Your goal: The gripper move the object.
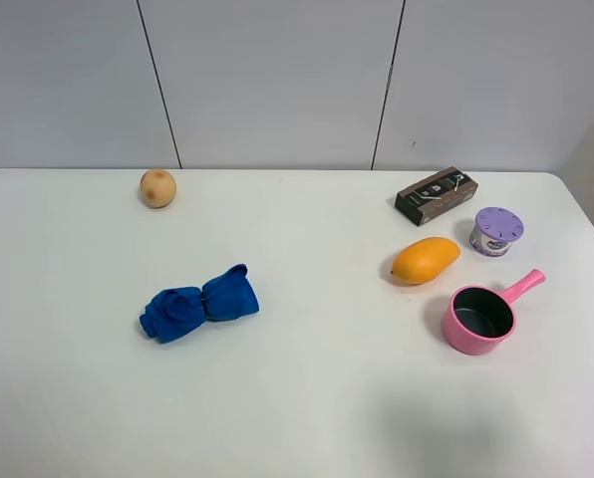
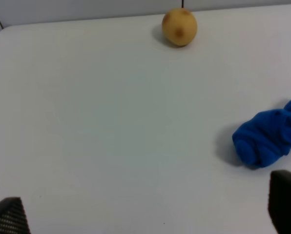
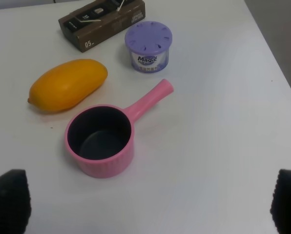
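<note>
The object, a small squat round container (image 1: 496,231) with a lilac slotted lid and a white-and-purple label, stands upright at the right back of the white table. In the right wrist view the container (image 3: 148,47) sits beyond the pink saucepan. My right gripper (image 3: 148,202) is open and empty, its black fingertips (image 3: 9,200) wide apart, well short of the container. My left gripper (image 2: 145,214) is open and empty over the table's left side. Neither arm shows in the exterior high view.
An orange mango (image 1: 426,259) lies left of the container, and a pink saucepan (image 1: 479,319) stands in front of it. A dark brown box (image 1: 436,195) lies behind. A blue cloth (image 1: 199,303) and a round tan fruit (image 1: 157,187) lie on the left.
</note>
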`<action>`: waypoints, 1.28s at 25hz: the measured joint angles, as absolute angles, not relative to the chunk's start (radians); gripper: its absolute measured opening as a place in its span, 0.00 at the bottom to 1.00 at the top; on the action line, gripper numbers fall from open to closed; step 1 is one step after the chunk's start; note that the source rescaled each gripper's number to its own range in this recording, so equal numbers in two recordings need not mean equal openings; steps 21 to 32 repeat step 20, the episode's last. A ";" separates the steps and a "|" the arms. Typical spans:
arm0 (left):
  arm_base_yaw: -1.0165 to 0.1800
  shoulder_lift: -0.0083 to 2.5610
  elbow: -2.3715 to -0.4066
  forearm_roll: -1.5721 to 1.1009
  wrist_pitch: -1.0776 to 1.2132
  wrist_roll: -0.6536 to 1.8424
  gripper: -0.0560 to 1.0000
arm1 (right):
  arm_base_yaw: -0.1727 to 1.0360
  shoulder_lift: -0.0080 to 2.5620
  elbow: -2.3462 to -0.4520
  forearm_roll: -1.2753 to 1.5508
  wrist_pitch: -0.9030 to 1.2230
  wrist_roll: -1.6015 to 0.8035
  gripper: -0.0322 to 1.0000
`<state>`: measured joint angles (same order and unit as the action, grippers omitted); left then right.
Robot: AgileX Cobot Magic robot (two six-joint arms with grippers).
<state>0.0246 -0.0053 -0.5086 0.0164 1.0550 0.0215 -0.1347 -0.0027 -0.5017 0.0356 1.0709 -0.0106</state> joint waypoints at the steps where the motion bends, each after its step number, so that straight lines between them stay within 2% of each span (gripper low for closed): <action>1: 0.025 -0.005 -0.509 0.016 1.055 0.022 1.00 | -0.135 -0.003 -0.502 0.036 1.071 -0.011 1.00; 32: 0.025 -0.005 -0.509 0.016 1.055 0.022 1.00 | -0.135 -0.003 -0.502 0.036 1.071 -0.011 1.00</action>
